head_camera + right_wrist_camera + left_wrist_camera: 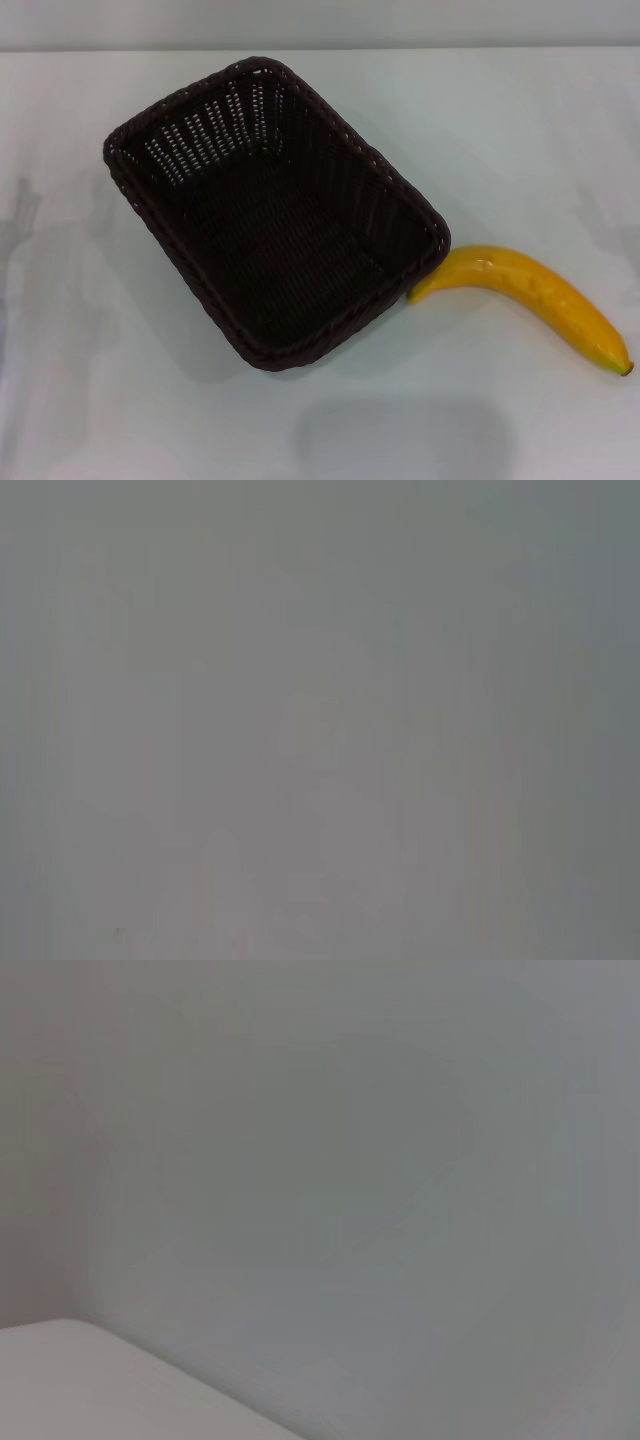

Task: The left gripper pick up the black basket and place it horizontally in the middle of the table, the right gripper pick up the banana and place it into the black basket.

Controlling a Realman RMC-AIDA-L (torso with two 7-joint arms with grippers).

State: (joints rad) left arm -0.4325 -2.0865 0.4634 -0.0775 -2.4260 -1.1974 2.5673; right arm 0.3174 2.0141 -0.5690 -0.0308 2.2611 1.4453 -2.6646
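Observation:
The black basket point(275, 210) sits on the white table point(100, 380), turned diagonally, its long axis running from the far left to the near right. It is empty. The banana point(535, 295) lies on the table to the right of the basket, one end touching or almost touching the basket's near right corner, its dark tip pointing to the right front. Neither gripper shows in the head view. The right wrist view shows only a plain grey surface.
The table's far edge point(320, 50) meets a grey wall. A pale corner of the table point(80, 1380) shows in the left wrist view. Faint shadows lie on the table at the left and at the front.

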